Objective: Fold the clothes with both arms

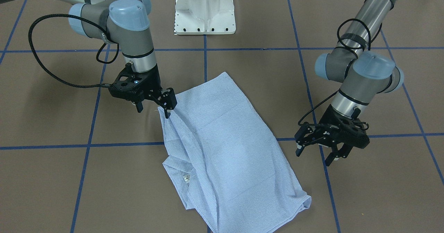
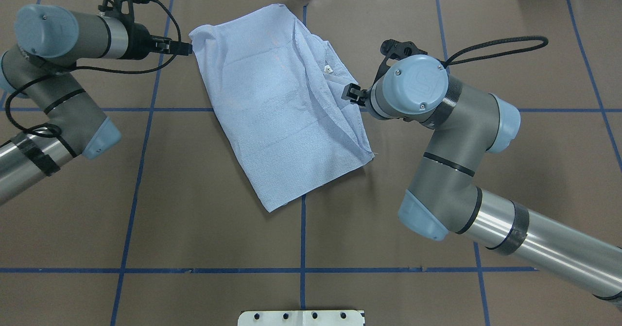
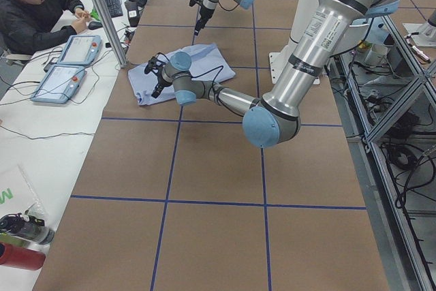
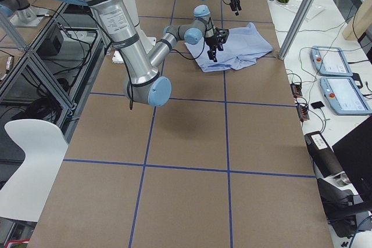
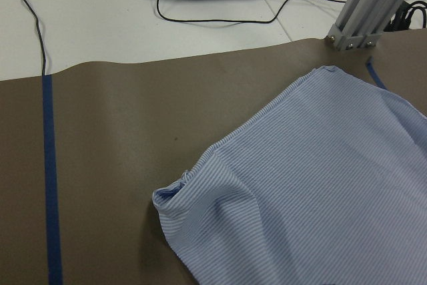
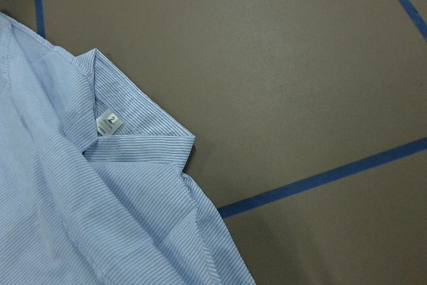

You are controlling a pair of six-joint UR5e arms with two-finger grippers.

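The light blue striped shirt [image 1: 225, 146] lies folded into a rough rectangle on the brown table, skewed to the tape lines. Its collar and white neck label [image 6: 108, 123] face my right arm. The shirt [image 2: 277, 117] shows whole from overhead. My right gripper [image 1: 153, 106] is open well above the table, with its fingertips in the air over the shirt's side edge near the collar. My left gripper [image 1: 314, 155] hangs open above the table, apart from the shirt on the other side, near its bunched corner [image 5: 175, 195]. Nothing is held in either one.
The white pedestal base [image 1: 204, 10] stands at the table's robot side. Beyond the far edge are an aluminium post [image 5: 363, 11], two teach pendants [image 3: 68, 66], cables and a seated person [image 3: 34, 5]. Blue tape lines [image 2: 302, 229] grid the table.
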